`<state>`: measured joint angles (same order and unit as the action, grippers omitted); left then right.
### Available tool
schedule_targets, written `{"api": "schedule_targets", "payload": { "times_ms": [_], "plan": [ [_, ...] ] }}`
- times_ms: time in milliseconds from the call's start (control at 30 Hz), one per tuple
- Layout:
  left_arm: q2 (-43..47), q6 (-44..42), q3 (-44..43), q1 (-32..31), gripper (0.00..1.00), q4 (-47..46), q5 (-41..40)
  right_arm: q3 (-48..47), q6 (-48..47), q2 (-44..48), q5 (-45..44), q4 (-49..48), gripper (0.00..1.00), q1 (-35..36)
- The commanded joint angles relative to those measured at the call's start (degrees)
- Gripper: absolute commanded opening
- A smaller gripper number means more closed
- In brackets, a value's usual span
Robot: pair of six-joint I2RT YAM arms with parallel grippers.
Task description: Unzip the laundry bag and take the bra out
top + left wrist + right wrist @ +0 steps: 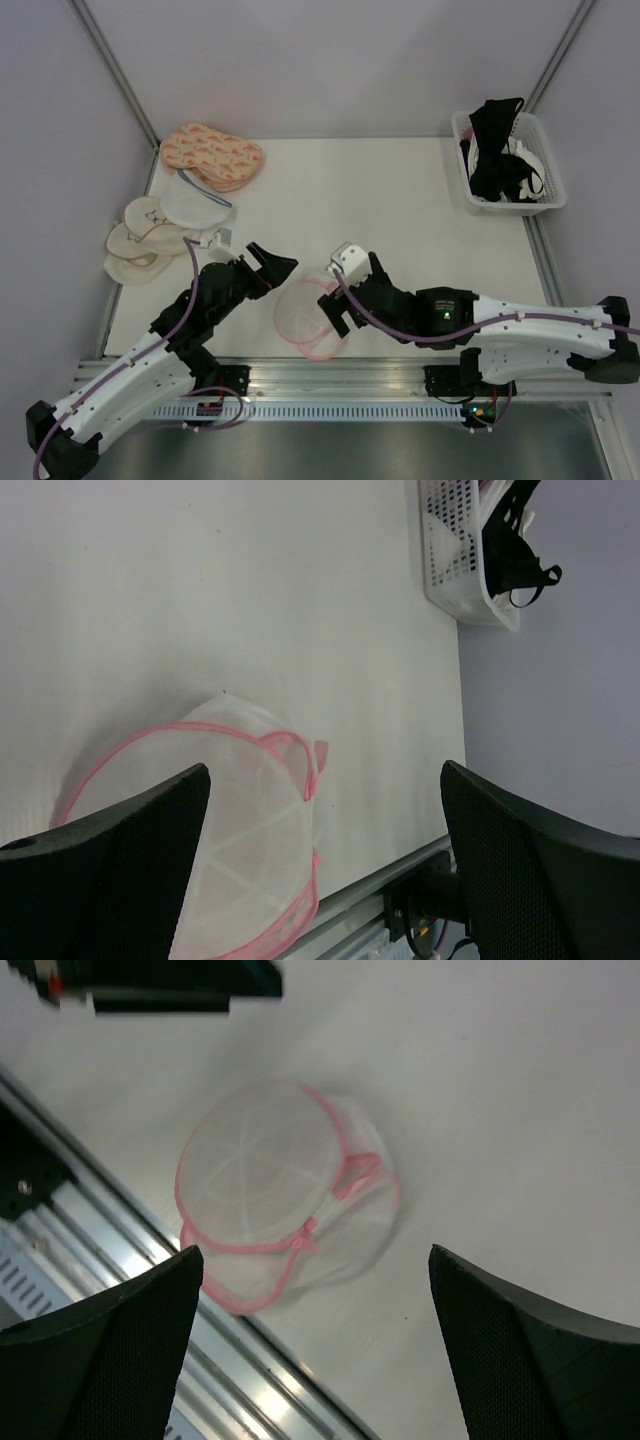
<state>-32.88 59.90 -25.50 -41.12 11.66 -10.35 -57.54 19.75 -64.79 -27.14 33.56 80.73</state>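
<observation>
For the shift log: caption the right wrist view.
Open right tool hangs over the pink-rimmed laundry bag beside the metal rail.

1. peach patterned pads [212,155], cream round pads [138,240]: beyond and left of left gripper [272,262], well apart.
2. white basket [520,206]: far beyond right gripper [332,305], to its right.

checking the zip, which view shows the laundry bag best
Right wrist: the whole bag lies uncovered, pink rim and ribs visible. Left wrist: the left finger hides part. Top: small, its edge under the right fingers.

Bright even light, soft shadows, slight blur
</observation>
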Motion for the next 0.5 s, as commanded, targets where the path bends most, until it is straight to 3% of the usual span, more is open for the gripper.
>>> {"api": "schedule_targets", "payload": {
  "times_ms": [0, 33, 167, 467],
  "plan": [
    [-0.6, -3.82, -1.22, 0.25, 1.0, -2.86, 4.97, -7.49, 5.47, 3.88, -20.91, 5.72, 0.98, 0.04],
    [-1.12, -5.39, -0.96, 0.25, 1.0, -4.7, 7.95, -9.24, 7.3, 4.41, -27.21, 6.6, 0.98, 0.13],
    [-5.07, -11.02, -1.4, 0.25, 1.0, -6.74, 16.91, -13.29, 8.64, 7.4, -35.16, 8.54, 0.98, 0.13],
    [-14.65, -19.11, 0.18, 0.08, 1.0, -4.1, 24.93, -16.29, 8.19, 13.03, -34.48, 8.53, 0.98, 0.04]
  ]
}}
